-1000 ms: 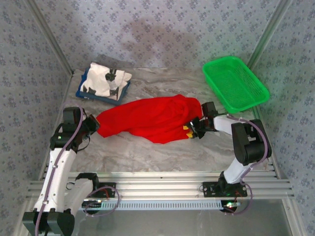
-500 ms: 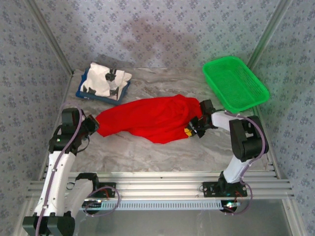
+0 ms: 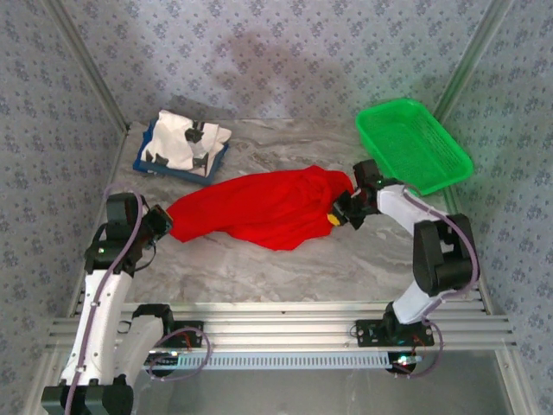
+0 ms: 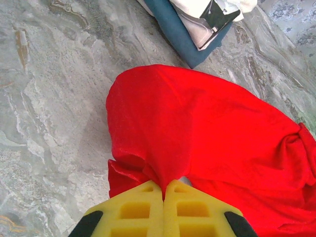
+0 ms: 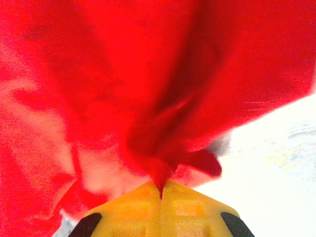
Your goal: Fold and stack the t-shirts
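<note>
- Nearest the bases, the left gripper (image 4: pixel 164 190) has its yellow jaws pressed together on a pinch of the red t-shirt (image 3: pixel 259 207) at the shirt's left end; a thin fold of cloth runs up from the seam between them.
- The right gripper (image 5: pixel 162 190) is likewise closed tight on a bunched edge at the shirt's right end, red fabric fanning away from the jaws in deep creases.
- Holding opposite ends looks like the set-up for pulling the shirt taut and spreading it flat before any fold (my reading, given the task).
- The red t-shirt lies across the middle of the marbled surface (image 3: pixel 285 272), crumpled, wider at the right and tapering toward the left; no print shows from here, so which face is up I cannot tell.
- Farther back on the left, the white t-shirt (image 3: pixel 183 143) with small black marks lies folded on a folded blue t-shirt, well apart from both grippers (probably the stacking spot).
- At the far right, the green mesh basket (image 3: pixel 413 149) stands tilted near the wall, just beyond the right arm.
</note>
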Available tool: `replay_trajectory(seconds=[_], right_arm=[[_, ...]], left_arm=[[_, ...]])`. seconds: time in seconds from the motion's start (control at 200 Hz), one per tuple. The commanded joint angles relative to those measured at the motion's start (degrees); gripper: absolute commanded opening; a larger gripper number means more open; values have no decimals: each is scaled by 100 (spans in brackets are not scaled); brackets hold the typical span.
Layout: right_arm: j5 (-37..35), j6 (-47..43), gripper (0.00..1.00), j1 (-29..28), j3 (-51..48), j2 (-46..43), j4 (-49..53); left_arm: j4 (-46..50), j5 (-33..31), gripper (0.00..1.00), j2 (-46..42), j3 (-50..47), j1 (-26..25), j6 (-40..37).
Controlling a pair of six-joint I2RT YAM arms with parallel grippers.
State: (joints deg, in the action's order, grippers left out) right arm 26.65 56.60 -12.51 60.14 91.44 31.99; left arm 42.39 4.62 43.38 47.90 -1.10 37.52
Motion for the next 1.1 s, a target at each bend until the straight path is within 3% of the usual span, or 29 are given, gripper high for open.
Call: replay_trajectory(seconds=[0.0,0.21,0.405,0.69,1.099], right_arm=[[97,-457,0,32,694,-632,760],[583,-608,0,599,1941,-1348,1124],[1270,-460,0,1172,2744,-1436,1168],[2164,83,0,1769,3582,-1444,636],[2918,1311,0,2903,5626,-1015,-861]], left_arm=[[-11,-67,0,68,568,40,-128],[-12,-154,0,470,1796,49,-277],[-165,-182,0,923,2860,44,-307],[-671,100,0,1643,4379,44,-324],[-791,744,0,3223,7828,48,-554]])
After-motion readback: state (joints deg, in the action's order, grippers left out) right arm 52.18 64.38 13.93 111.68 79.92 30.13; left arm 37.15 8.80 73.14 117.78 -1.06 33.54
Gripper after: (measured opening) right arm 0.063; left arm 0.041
